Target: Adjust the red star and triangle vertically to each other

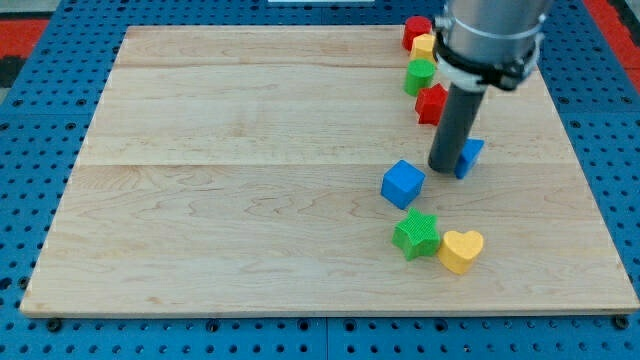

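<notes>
A red star (431, 104) lies near the view's right, at the bottom end of a short column of blocks. Below it and a little to the right lies a small blue block (472, 156) that looks like a triangle; its left part is hidden behind my rod. My tip (445, 169) rests on the board against the blue block's left side, just below the red star. A blue cube (403, 184) sits a short way to the tip's lower left.
Above the red star the column holds a green block (419, 76), a yellow block (424, 46) and a red block (414, 30) near the board's top edge. A green star (416, 235) and a yellow heart (460, 251) touch near the bottom right.
</notes>
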`<act>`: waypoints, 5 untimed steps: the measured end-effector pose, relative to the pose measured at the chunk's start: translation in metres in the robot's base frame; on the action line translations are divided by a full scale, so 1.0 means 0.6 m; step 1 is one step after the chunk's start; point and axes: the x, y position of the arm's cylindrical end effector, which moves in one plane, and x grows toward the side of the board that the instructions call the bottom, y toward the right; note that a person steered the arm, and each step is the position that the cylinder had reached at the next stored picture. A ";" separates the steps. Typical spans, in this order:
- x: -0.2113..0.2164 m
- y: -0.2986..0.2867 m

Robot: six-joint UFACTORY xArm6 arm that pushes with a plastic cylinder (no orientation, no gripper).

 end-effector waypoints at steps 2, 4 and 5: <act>0.105 0.103; 0.025 0.048; 0.036 0.048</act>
